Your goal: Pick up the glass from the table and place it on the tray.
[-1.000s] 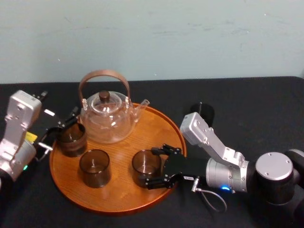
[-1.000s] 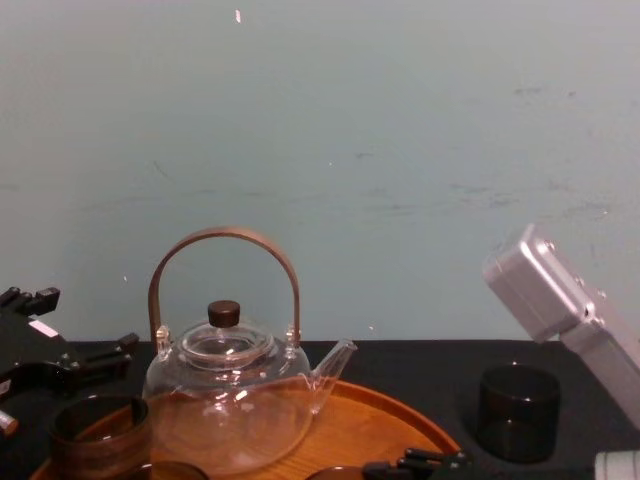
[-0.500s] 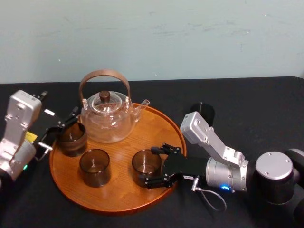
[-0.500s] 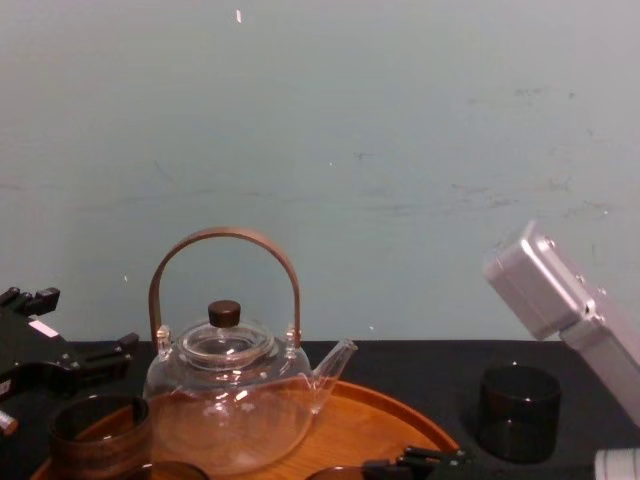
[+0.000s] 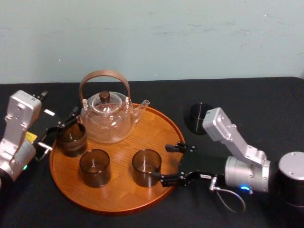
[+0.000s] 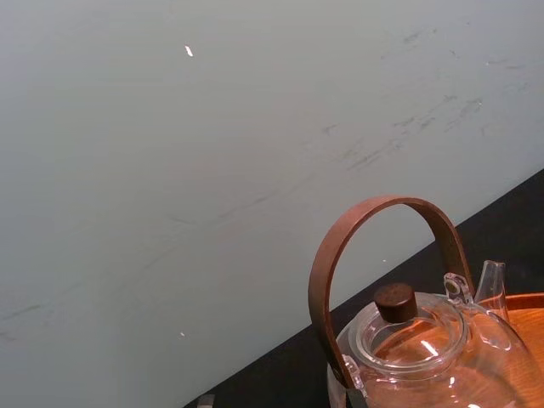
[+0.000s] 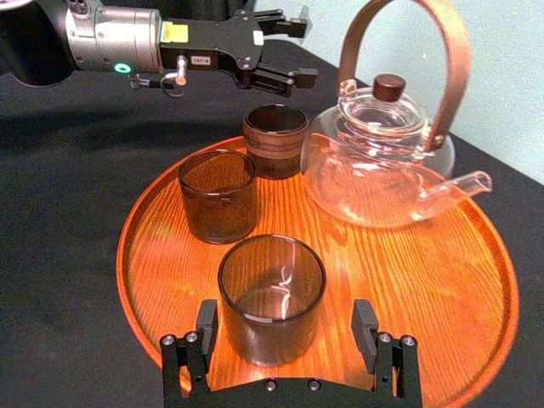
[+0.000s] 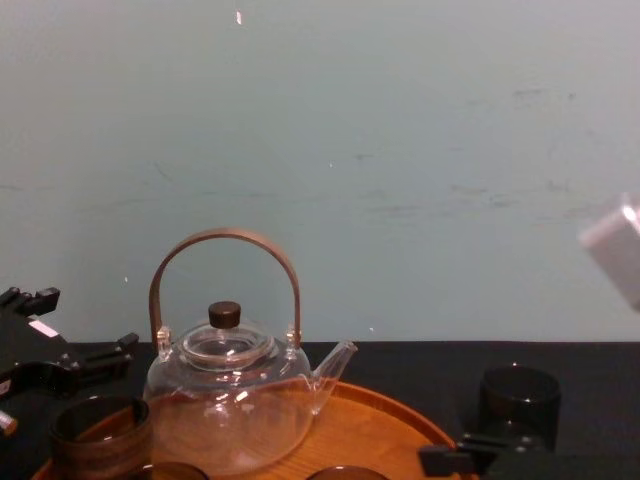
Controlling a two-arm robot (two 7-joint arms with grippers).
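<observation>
Right gripper [image 5: 161,163] has drawn back to the rim of the round orange-brown wooden tray [image 5: 156,128], jaws spread, freeing the smoky glass tumbler [image 5: 146,166]. Left gripper [image 5: 61,127] gapes at the tray's left edge.

A glass teapot [image 6: 425,353] sits low in the view, with its brown arched handle [image 6: 387,204] rising over a dark knob [image 6: 395,299] on the lid. Its clear spout [image 6: 491,280] points toward the orange tray [image 6: 527,300]. Behind it lie the black table [image 6: 501,221] and a pale wall [image 6: 212,153].
</observation>
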